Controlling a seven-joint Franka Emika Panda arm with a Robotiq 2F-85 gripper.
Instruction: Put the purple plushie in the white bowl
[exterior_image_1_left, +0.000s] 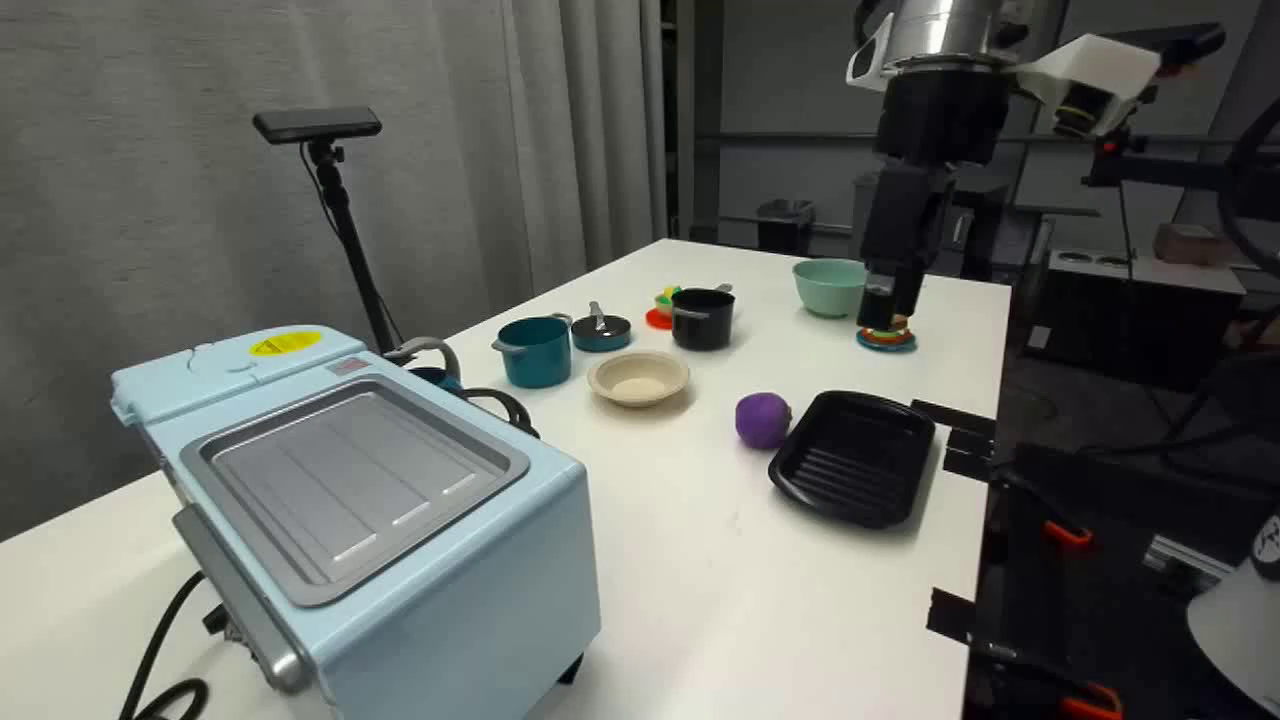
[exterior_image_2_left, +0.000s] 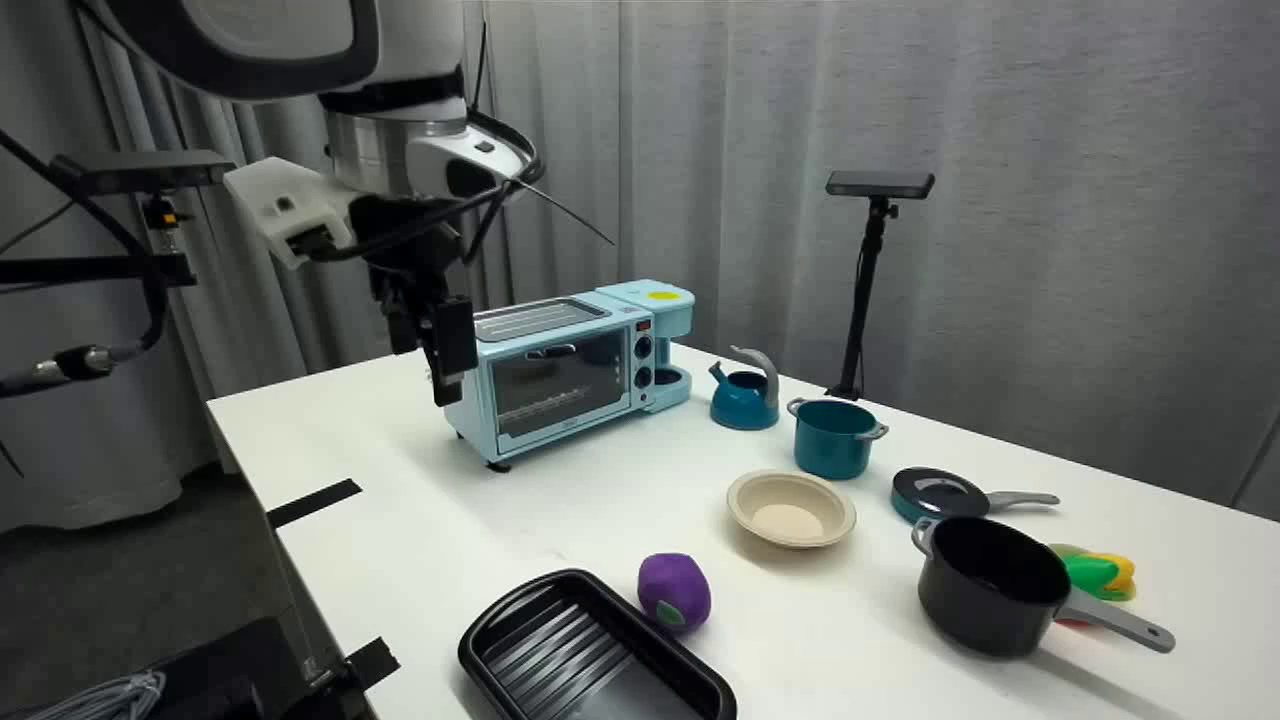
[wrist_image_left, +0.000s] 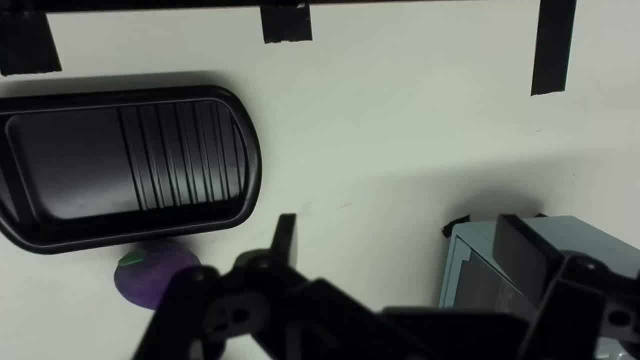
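Nearest in the wrist view, the claw (wrist_image_left: 402, 245) is gaping wide, holding nothing, while the plushie (exterior_image_2_left: 674, 586) is lying beside the pan (exterior_image_2_left: 598, 655), outside the bowl (exterior_image_2_left: 790, 512), so grasping, carrying and placing are seemingly remaining.

The table (exterior_image_2_left: 430, 540) is of white colour. In an exterior view, with the white bowl (exterior_image_2_left: 790, 510) as clock centre, the blue oven (exterior_image_2_left: 565, 378) stands at 10 o'clock, the kettle (exterior_image_2_left: 744, 407) at 11, the teal pot (exterior_image_2_left: 832, 445) at 1, the teal pan (exterior_image_2_left: 940, 494) at 3, the black saucepan (exterior_image_2_left: 975, 600) at 4. At 8 lies the purple plushie (exterior_image_2_left: 673, 591), just beside the black tray (exterior_image_2_left: 598, 655).
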